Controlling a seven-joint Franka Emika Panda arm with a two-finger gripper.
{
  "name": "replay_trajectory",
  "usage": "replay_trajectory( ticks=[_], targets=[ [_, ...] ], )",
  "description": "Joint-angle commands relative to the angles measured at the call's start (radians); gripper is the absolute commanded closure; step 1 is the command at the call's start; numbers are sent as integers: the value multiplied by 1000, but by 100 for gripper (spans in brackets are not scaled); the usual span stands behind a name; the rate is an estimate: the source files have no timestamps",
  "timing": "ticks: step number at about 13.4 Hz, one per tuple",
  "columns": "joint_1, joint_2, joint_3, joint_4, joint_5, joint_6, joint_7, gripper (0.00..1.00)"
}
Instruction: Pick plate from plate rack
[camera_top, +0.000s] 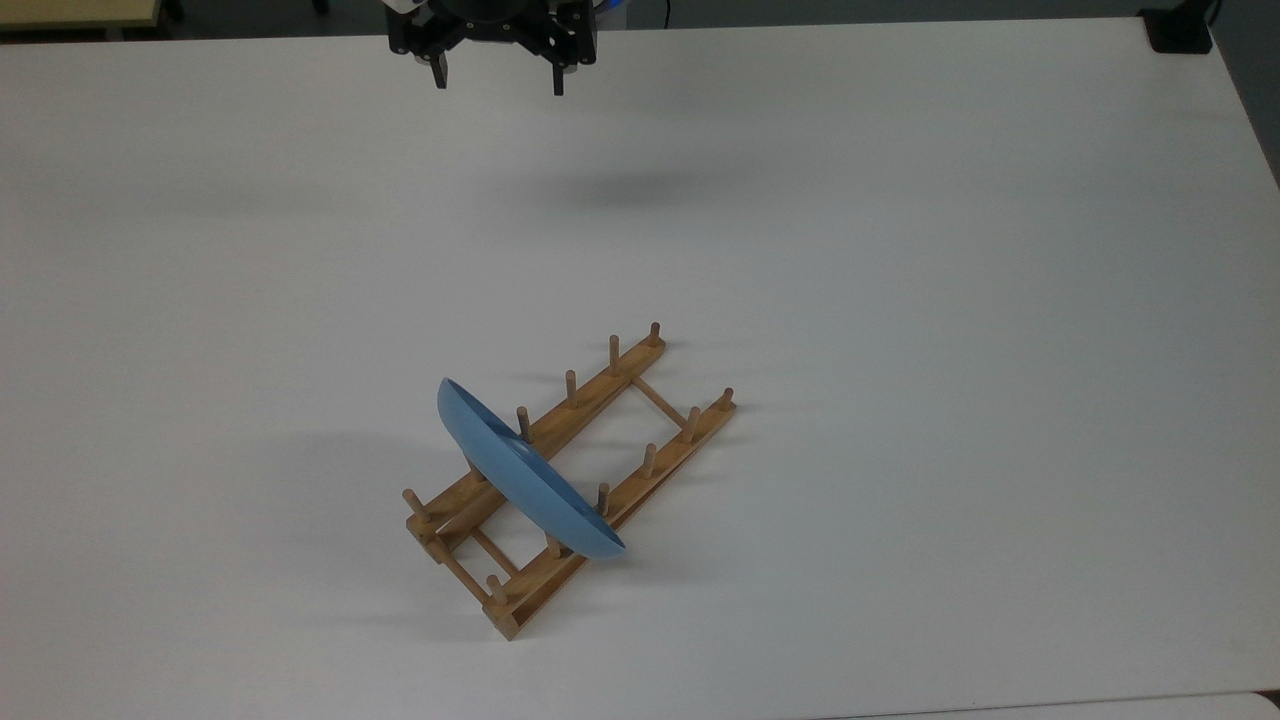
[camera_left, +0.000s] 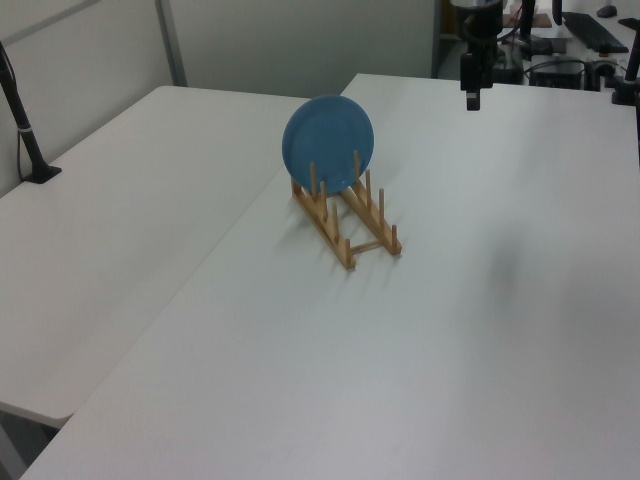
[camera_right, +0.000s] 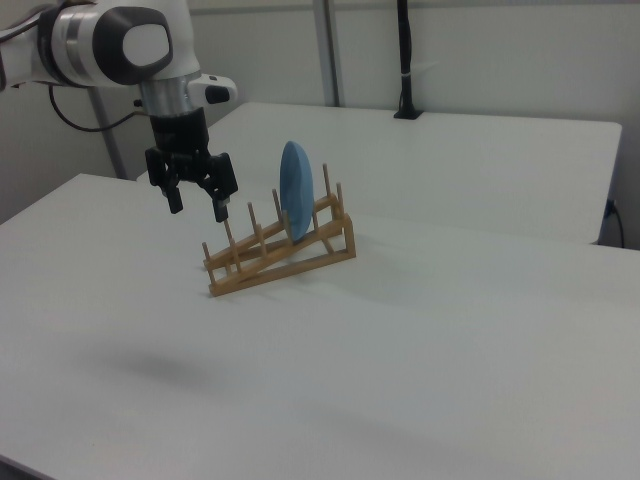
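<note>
The light-blue plate (camera_top: 520, 475) stands on edge in the wooden plate rack (camera_top: 590, 390), leaning between pegs near the rack's lower-left end in the top view. My gripper (camera_top: 498, 88) hangs open and empty in the air, far from the rack, by the table's far edge at the top of the top view. The left view has the plate (camera_left: 328, 142) facing the camera on the rack (camera_left: 345, 225), and the gripper (camera_left: 471, 100) high at the back right. In the right view the gripper (camera_right: 200, 210) hovers left of the rack (camera_right: 280, 265) and plate (camera_right: 296, 190).
The rack sits on a wide white table (camera_top: 900, 300). A second white table (camera_left: 120, 200) adjoins it, carrying a black clamped post (camera_left: 25, 130). A black object (camera_top: 1180, 30) sits at the table's corner, at the top right of the top view.
</note>
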Motion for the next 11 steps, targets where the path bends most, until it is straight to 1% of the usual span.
replay_trajectory(
  ticks=[1, 6, 8, 11],
  targets=[
    [6, -5, -11, 13, 3, -22, -15, 0],
    [6, -1, -11, 20, -3, -10, -21, 0],
    [6, 22, -11, 37, -2, 49, -21, 0],
    [2, 25, -11, 40, 3, 123, 6, 0]
  ],
)
